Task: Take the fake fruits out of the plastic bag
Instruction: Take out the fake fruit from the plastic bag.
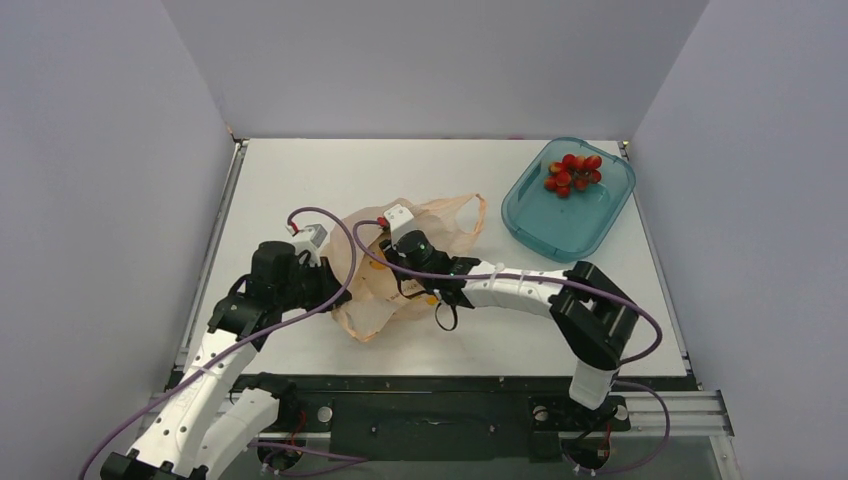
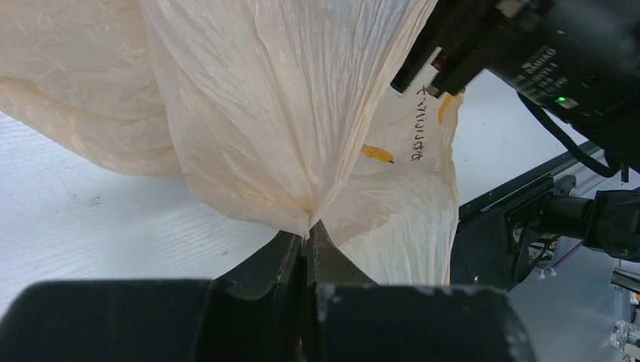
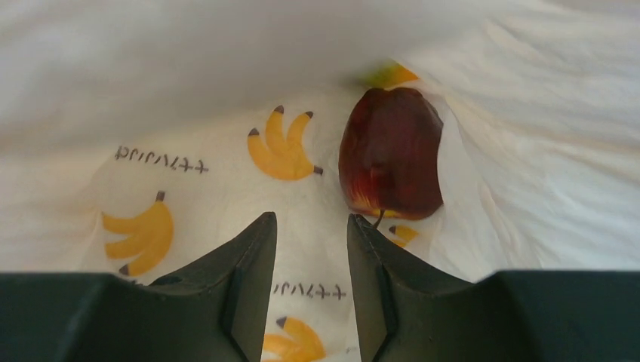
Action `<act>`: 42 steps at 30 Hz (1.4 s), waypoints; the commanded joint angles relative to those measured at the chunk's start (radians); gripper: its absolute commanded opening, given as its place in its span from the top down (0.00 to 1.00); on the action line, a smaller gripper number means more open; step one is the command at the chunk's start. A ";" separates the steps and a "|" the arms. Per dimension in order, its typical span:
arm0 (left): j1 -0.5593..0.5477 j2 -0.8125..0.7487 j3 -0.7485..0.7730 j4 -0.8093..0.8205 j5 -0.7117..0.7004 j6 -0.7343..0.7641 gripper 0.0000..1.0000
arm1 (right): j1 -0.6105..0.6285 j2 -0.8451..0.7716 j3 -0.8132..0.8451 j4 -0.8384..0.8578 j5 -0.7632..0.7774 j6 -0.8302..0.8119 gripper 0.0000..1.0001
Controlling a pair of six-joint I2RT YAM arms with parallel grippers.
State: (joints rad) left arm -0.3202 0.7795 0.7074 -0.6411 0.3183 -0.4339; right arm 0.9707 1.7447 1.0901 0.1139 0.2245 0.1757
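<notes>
The pale-orange plastic bag (image 1: 375,285) lies at the table's middle, its handle loop (image 1: 468,215) toward the back right. My left gripper (image 2: 308,232) is shut on a pinched fold of the bag (image 2: 279,113) at its left side. My right gripper (image 3: 311,220) is open and empty inside the bag (image 3: 189,90), whose wall shows printed bananas. A dark maroon fruit (image 3: 391,153) lies just beyond and right of my right fingertips, not held. A bit of yellow-green shows behind it (image 3: 389,74). The red berry cluster (image 1: 573,173) lies in the teal tub.
The teal translucent tub (image 1: 568,215) stands at the back right of the table. Grey walls close in the left, back and right. A black rail (image 1: 430,385) runs along the near edge by the arm bases.
</notes>
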 commanded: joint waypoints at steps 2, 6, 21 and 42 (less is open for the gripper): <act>-0.011 0.003 0.032 0.010 -0.009 -0.001 1.00 | 0.006 0.097 0.134 0.049 0.110 -0.066 0.62; -0.022 0.002 0.033 0.007 -0.022 -0.004 1.00 | 0.006 0.143 0.159 0.058 0.208 -0.076 0.57; -0.026 0.009 0.033 0.006 -0.027 -0.005 1.00 | -0.009 0.305 0.268 0.028 0.357 -0.147 0.19; -0.046 0.008 0.035 0.000 -0.042 -0.011 1.00 | -0.043 0.436 0.442 -0.038 0.319 -0.143 0.71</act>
State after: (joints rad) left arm -0.3550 0.7959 0.7074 -0.6479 0.2840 -0.4416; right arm 0.9333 2.2013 1.5215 0.0345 0.5453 0.0368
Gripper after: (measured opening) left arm 0.006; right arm 0.657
